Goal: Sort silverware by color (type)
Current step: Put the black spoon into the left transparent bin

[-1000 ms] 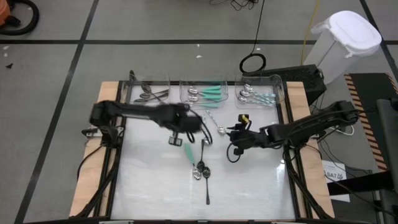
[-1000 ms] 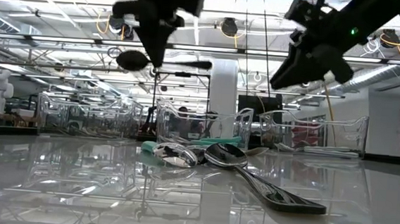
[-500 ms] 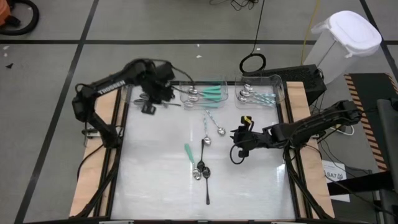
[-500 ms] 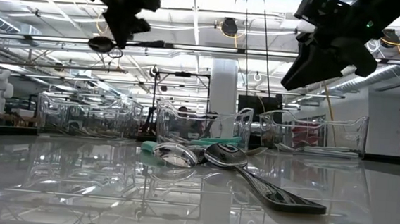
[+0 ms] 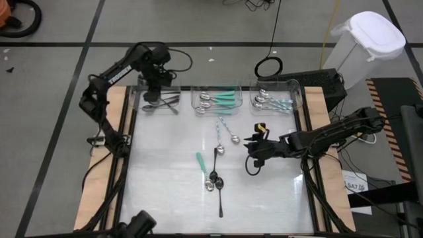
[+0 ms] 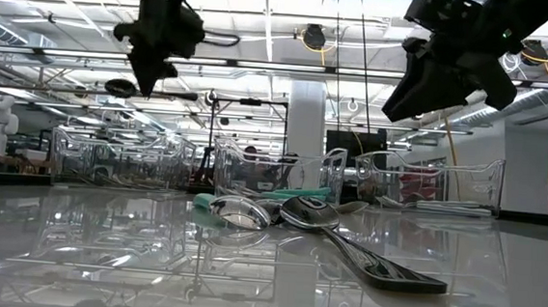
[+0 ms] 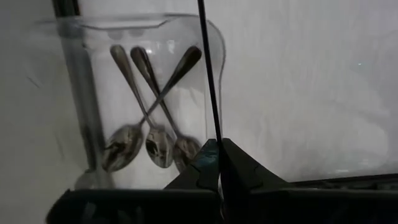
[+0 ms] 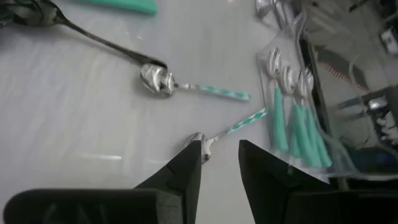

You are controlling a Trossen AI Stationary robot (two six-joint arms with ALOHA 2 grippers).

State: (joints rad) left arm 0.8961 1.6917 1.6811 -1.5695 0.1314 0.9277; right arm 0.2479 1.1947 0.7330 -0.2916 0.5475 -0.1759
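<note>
Loose spoons point(image 5: 217, 173) mid-table look light, stiff and slippery, so pinch a thin handle, I'd guess; right gripper point(image 5: 253, 154) hovers beside them, fingers half apart and empty, while left gripper point(image 5: 153, 92) is clamped on a dark spoon point(image 7: 209, 74) over the dark-spoon bin point(image 5: 138, 99).

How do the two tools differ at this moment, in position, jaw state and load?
The left tool hangs above the bin of dark spoons at the table's far left; the right tool hovers over the open table, right of the loose spoons. The left tool's jaws are shut on a thin dark utensil handle; the right tool's jaws stand apart, holding nothing. Both are clear of the tabletop.
</note>
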